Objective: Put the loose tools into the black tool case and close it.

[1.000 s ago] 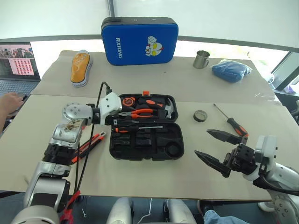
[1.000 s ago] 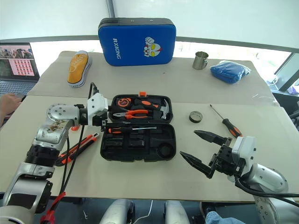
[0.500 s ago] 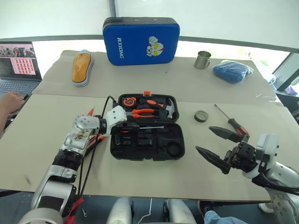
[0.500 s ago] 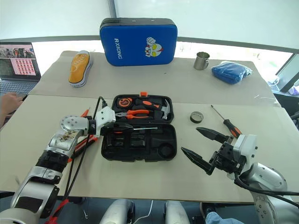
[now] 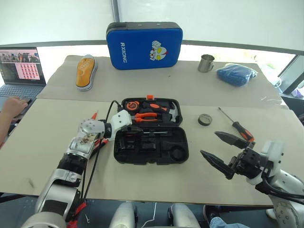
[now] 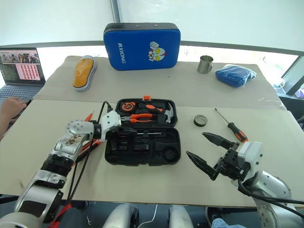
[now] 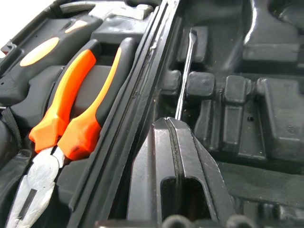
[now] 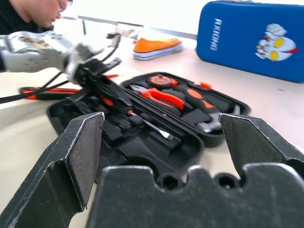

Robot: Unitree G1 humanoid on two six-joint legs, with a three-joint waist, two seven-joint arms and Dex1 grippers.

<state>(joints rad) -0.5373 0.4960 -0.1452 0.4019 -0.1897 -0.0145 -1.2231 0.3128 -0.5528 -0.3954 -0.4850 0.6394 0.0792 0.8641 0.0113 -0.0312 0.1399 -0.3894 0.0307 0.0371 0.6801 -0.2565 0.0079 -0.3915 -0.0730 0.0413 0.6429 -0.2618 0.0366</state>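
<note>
The black tool case point(image 5: 176, 153) lies open in the middle of the table. Its far half holds orange-handled pliers point(image 7: 71, 123) and a hammer. My left gripper point(image 5: 136, 127) is shut over the near half by the hinge. A long screwdriver's shaft point(image 7: 184, 71) runs on past its tips; the handle is hidden beneath them. My right gripper point(image 5: 209, 143) hangs open and empty right of the case. The other long screwdriver point(image 5: 236, 124) and the tape roll point(image 5: 204, 119) lie at right. The utility knife point(image 6: 88, 145) and the red screwdriver point(image 6: 88, 116) lie by my left arm.
A blue cartoon case point(image 5: 145, 47) stands at the back, with an orange shoe point(image 5: 84, 72) to its left. A steel mug point(image 5: 205, 62) and a blue cloth point(image 5: 235, 73) are at the back right. A laptop point(image 5: 21, 71) and a person's hand point(image 5: 12, 107) are at far left.
My left gripper has sunk onto the case's near half, closing its fingers over the screwdriver's handle. The right gripper stays open and has shifted slightly. The view has shifted a little.
</note>
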